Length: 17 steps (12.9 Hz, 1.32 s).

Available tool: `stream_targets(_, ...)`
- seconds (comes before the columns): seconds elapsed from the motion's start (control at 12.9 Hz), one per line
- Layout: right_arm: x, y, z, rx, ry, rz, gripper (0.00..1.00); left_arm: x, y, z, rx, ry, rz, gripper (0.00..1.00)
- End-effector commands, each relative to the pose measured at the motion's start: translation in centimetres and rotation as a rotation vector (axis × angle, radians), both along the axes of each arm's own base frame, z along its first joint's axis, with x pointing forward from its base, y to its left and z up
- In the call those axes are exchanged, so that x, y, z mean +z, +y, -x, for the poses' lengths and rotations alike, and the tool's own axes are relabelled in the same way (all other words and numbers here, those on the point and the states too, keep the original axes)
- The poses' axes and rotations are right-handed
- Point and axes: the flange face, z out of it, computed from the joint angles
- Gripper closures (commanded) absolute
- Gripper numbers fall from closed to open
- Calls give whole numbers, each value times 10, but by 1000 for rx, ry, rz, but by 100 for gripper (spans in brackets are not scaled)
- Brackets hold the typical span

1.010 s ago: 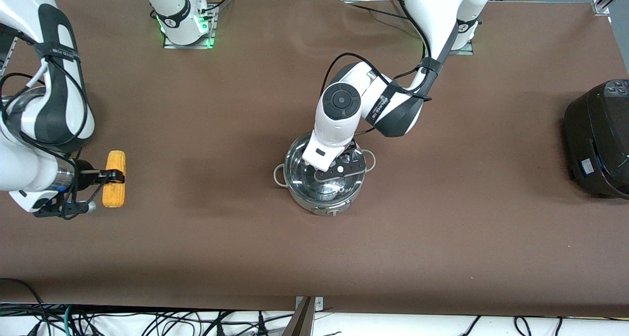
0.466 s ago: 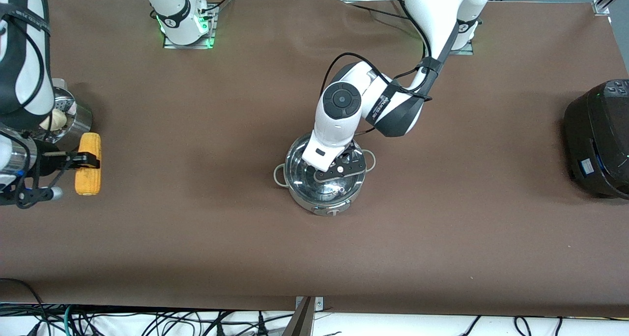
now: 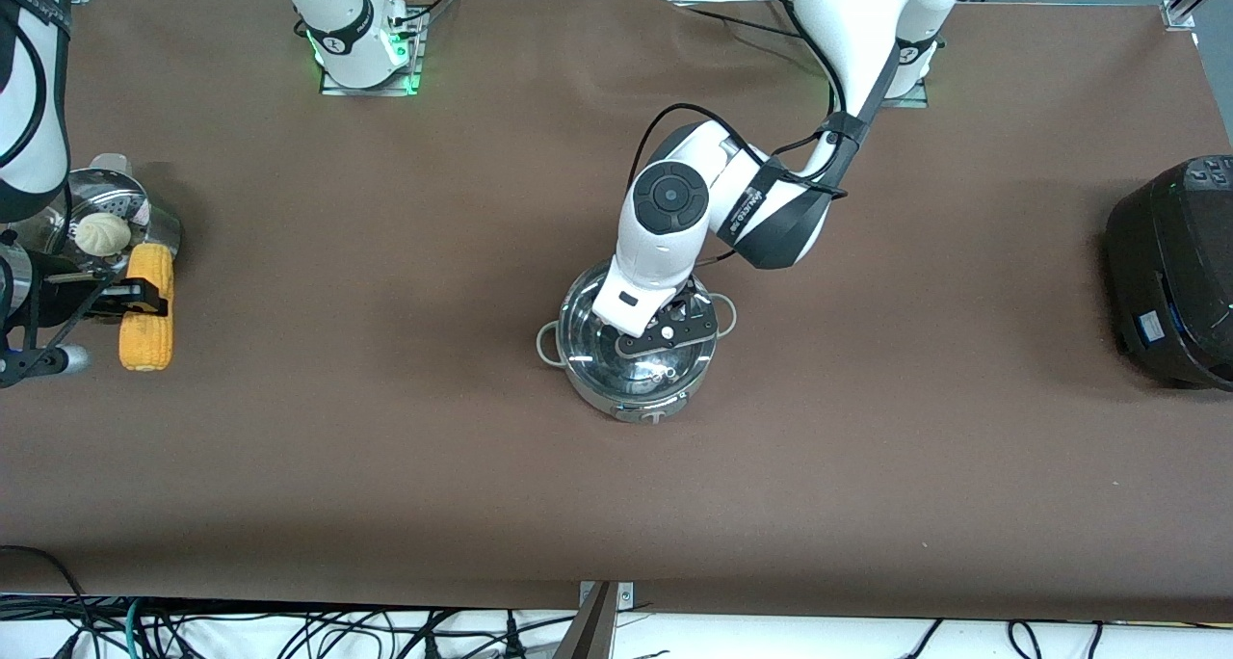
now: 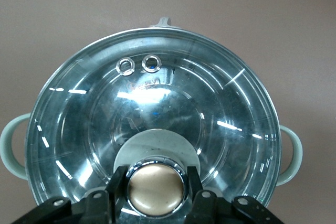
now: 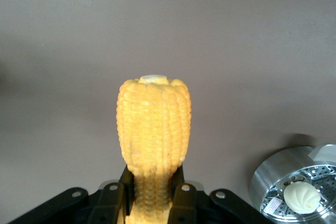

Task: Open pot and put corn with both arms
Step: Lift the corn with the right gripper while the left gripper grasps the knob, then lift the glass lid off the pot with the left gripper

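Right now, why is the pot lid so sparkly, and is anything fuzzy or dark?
Left wrist view: the glass lid mirrors the lamps as white streaks; the knob in the left pincer gleams too. Right wrist view: the corn looks sharp, with the basket casting a soft shadow. Front view: the cooker throws a faint shadow on the table.

Your left arm (image 3: 718, 206) reaches from its base down over the pot (image 3: 636, 351), wrist bent steeply, and its left gripper (image 4: 156, 188) sits directly above the pot's middle with both fingers (image 4: 116, 184) clamped on the lid knob (image 4: 156, 190). Your right arm (image 3: 34, 110) hangs well away from the pot, at its own end of the table, where the right gripper (image 3: 143, 295) points almost straight down (jaws pinched tight on the corn (image 3: 147, 306)).
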Motion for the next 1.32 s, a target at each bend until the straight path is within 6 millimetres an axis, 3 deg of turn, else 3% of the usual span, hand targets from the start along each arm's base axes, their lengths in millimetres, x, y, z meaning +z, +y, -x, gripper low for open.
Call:
stream_targets(0.0, 18, 9, 0, 18, -21, -17, 98, 39, 6, 0, 6, -6, -13, 100)
stream_targets(0.16, 21, 15, 0, 25, -27, -23, 98, 72, 15, 5, 9, 2, -13, 100)
stream_targets(0.31, 24, 47, -1, 23, -35, -18, 99, 97, 39, -3, -1, 3, -10, 100)
stream_targets(0.39, 30, 74, -2, 1, -47, -10, 99, 107, 60, -13, -37, -6, -10, 100)
stream_targets(0.62, 42, 189, 6, -20, -94, 4, 99, 117, 124, -27, -139, 55, -44, 100)
stream_targets(0.93, 31, 296, 13, -39, -189, -38, 99, 125, 270, -39, -301, 114, -42, 100)
stream_targets(1.24, 10, 377, 22, -124, -226, -185, 99, 112, 414, -24, -411, 163, -1, 100)
